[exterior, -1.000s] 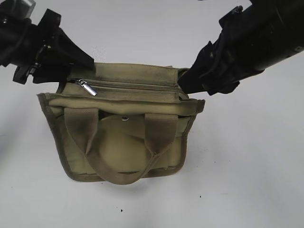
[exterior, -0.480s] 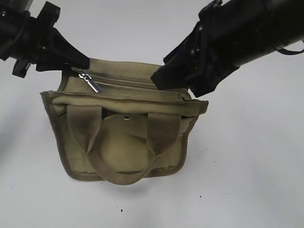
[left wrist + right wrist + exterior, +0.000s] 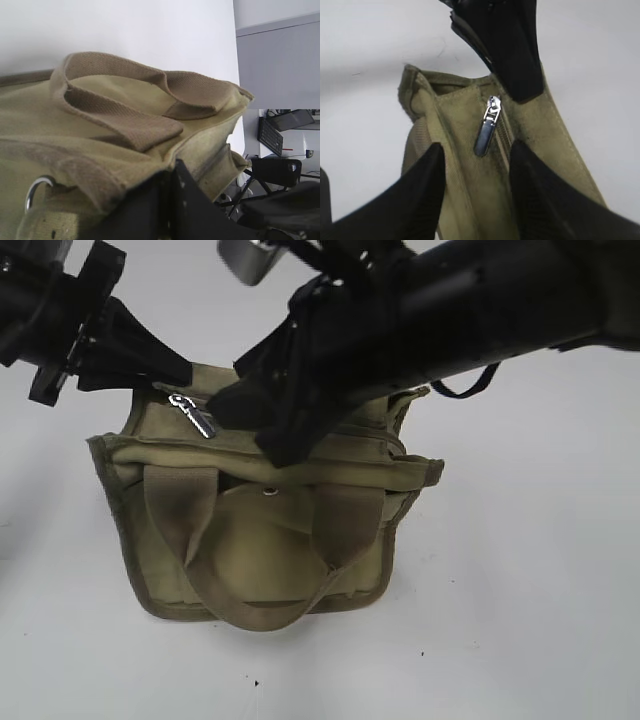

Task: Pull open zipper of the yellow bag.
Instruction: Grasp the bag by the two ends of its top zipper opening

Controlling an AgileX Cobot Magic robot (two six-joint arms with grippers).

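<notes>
The yellow bag [image 3: 255,550] stands on the white table with its handles toward the camera. Its zipper runs across the top panel, with the silver pull tab [image 3: 195,418] lying near the left end. My left gripper [image 3: 183,376] is shut on the bag's top left corner; in the left wrist view the black jaws [image 3: 172,167] meet on the khaki fabric. My right gripper [image 3: 250,432] reaches across from the right and hovers open over the top panel. In the right wrist view the pull tab [image 3: 487,127] lies just ahead of its spread fingers [image 3: 432,165], untouched.
The white table [image 3: 520,570] surrounds the bag on all sides. The right arm [image 3: 480,310] covers most of the zipper line and the bag's back right part. A round metal snap [image 3: 270,492] sits on the front pocket between the handles.
The right arm has swept left across the bag's top to just beside the pull tab, still open. The left jaws closed on the bag's corner, and the bag shifted slightly.
</notes>
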